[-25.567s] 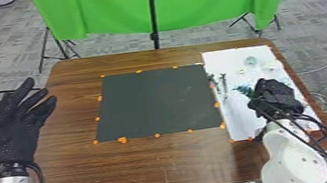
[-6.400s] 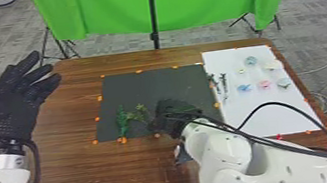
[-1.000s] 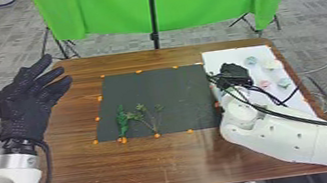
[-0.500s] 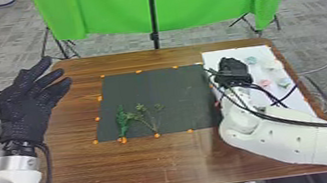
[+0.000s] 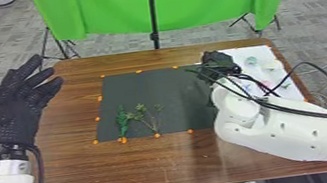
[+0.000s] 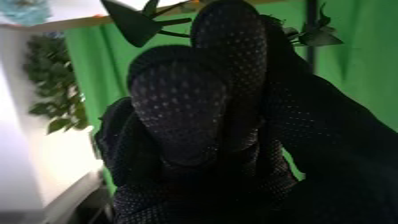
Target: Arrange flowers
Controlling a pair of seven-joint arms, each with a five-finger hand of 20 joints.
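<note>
Right hand (image 5: 220,65) curls closed around a leafy stem (image 6: 133,24), up at the dark mat (image 5: 147,90)'s edge beside the white sheet (image 5: 252,51) — two green sprigs (image 5: 123,122) lie on the mat, flower heads (image 5: 251,61) wait on the sheet — early stages, I'd say, blooms unplaced.

No text, label, brand, number or sign can be read in the head view or the right wrist view, though any small print might simply be too fine to make out.
</note>
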